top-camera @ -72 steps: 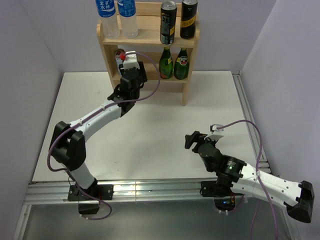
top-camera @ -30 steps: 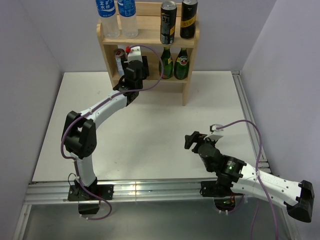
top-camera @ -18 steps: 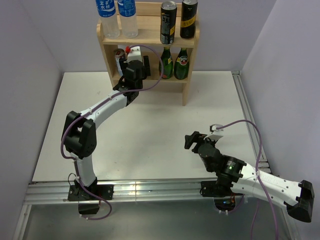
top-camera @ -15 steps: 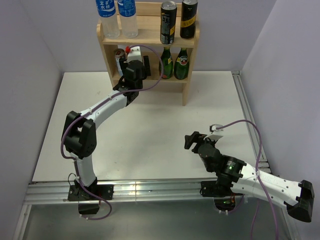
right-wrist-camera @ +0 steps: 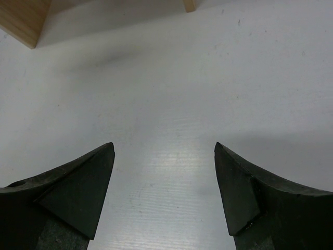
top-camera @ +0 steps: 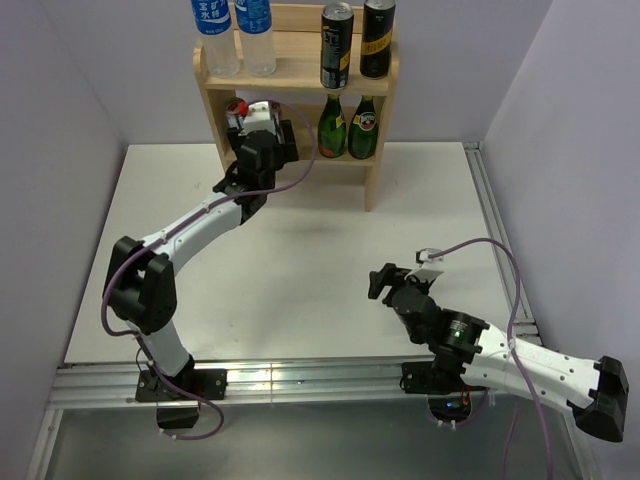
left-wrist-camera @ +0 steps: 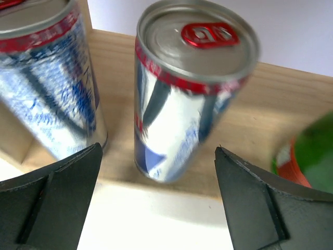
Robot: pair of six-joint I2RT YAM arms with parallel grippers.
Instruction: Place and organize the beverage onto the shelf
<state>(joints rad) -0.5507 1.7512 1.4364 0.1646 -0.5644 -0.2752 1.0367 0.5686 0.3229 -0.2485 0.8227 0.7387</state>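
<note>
The light-wood shelf stands at the table's far edge. On its top tier are two water bottles with blue labels and two black-and-gold cans. Two slim silver cans stand on the lower tier: one straight ahead of my left gripper, the other to its left. The left gripper is open just in front of the lower tier, its fingers apart from both cans. In the top view it hides most of those cans. My right gripper hangs open over bare table, holding nothing.
Two green glass bottles stand on the right half of the lower tier, and one shows at the right edge of the left wrist view. The white table ends at a metal rail near the arm bases. Purple walls close in both sides.
My left gripper has opened, let go of the silver can on the lower tier and drawn back a little from the shelf. The right arm has not moved.
</note>
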